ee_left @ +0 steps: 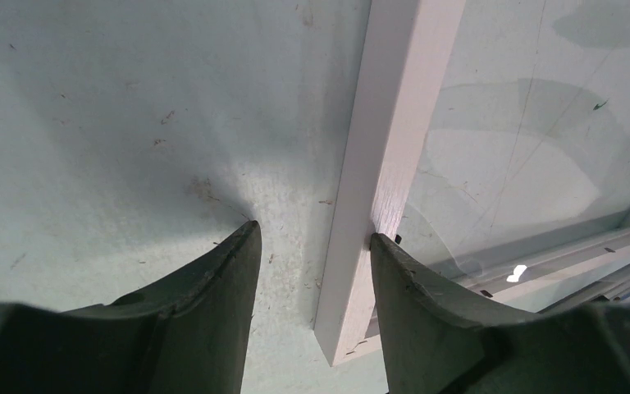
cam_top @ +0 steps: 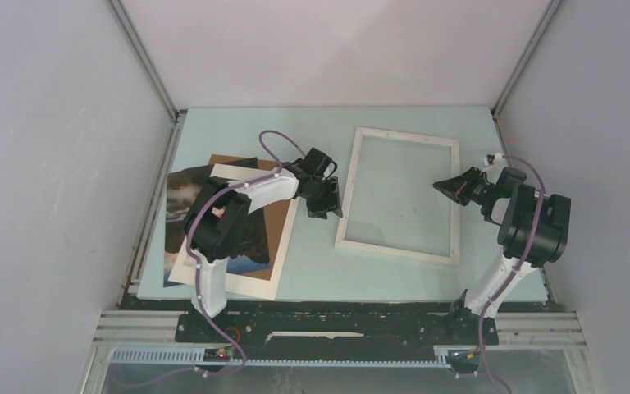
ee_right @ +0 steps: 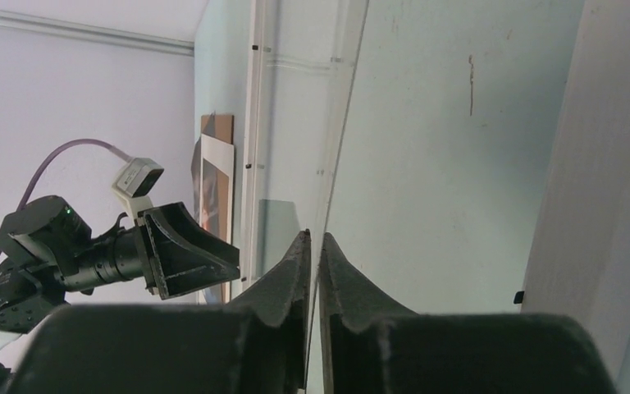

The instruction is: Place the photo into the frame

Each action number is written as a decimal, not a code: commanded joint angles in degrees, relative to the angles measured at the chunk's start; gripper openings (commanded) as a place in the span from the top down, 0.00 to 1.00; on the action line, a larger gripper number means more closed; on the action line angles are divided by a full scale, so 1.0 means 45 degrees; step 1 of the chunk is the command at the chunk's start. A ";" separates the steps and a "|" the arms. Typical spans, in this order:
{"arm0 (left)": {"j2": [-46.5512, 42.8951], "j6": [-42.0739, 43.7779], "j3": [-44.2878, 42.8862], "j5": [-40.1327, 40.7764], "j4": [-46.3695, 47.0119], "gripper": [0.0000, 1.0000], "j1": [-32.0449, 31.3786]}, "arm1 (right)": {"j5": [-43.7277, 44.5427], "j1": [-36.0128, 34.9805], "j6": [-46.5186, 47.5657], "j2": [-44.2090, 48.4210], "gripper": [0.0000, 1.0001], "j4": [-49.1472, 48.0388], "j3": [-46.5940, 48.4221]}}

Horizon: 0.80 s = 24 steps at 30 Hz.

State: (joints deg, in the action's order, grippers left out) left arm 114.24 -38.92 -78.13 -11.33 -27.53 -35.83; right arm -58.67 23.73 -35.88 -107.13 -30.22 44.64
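Note:
The white frame (cam_top: 398,193) lies flat mid-table. The photo (cam_top: 179,199), dark sky in a wide white border, lies at the left on a brown backing board (cam_top: 280,226), partly hidden under my left arm. My left gripper (cam_top: 328,201) is open and at the outer edge of the frame's left rail (ee_left: 385,148) near a corner; one finger is outside on the table, the other against the rail's top outer edge. My right gripper (cam_top: 443,185) hovers over the frame's right rail (ee_right: 591,205). Its fingers (ee_right: 315,235) are closed to a thin slit on the raised edge of the clear pane (ee_right: 303,139).
Grey walls with metal corner posts close in the pale green table (cam_top: 230,123) on three sides. The photo (ee_right: 213,189) and board (ee_right: 217,125) show beyond the frame in the right wrist view, with the left gripper (ee_right: 189,254) in front of them.

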 commanded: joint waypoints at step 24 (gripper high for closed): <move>-0.1657 0.1019 -0.0055 0.1282 -0.0841 0.40 -0.0005 | 0.7150 -0.1544 0.4167 0.3251 0.26 1.1220 0.3622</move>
State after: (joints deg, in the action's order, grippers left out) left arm 112.90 -36.88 -78.13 -9.08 -28.91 -35.88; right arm -35.55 18.26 -21.82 -96.97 10.13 56.45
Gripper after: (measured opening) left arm 0.586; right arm 0.722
